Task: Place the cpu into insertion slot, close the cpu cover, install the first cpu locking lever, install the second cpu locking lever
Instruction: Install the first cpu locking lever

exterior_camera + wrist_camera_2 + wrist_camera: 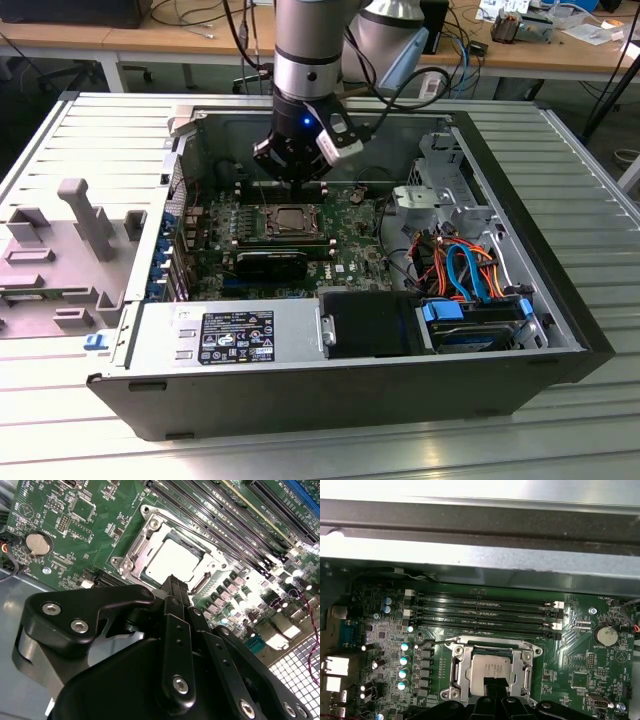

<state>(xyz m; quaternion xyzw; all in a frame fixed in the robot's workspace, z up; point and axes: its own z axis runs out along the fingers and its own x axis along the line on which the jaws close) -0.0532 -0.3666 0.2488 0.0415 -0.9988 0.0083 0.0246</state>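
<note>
Gripper hangs over the cpu inside the open computer case, mid-scene in the exterior view.
In both wrist views its fingertips are pressed together, gripping nothing, just above the cpu cover. The cover lies flat around the cpu, which is seated in the insertion slot on the green motherboard.

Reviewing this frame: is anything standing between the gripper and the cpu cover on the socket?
Nothing visible does. In the second wrist view the gripper hangs just above the cpu cover, which lies around the cpu, with open air between them.
</note>
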